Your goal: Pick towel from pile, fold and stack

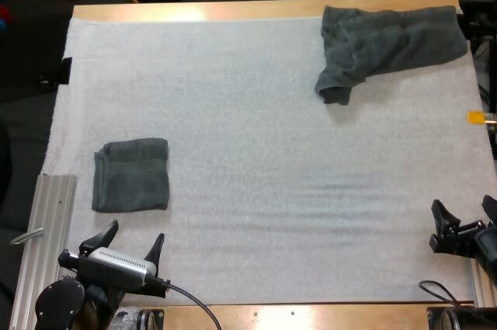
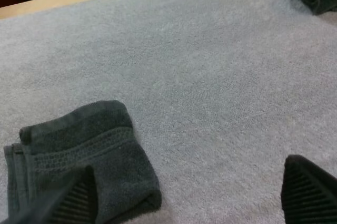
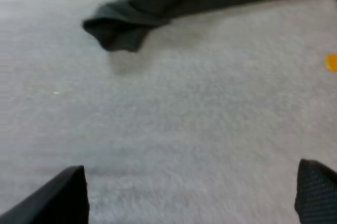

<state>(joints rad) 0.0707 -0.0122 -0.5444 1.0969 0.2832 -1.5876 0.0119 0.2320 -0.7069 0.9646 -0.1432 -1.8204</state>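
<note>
Left tool [image 1: 136, 231] at near left edge of the mat [image 1: 256, 151], fingers spread, gripping nothing. Folded towel [image 1: 131, 175] lies flat just beyond it, not touching. Right tool [image 1: 463, 204] at near right edge, also released, nothing between its fingers. Crumpled towel [image 1: 388, 46] sits at the mat's far right corner, well apart from both tools.
</note>
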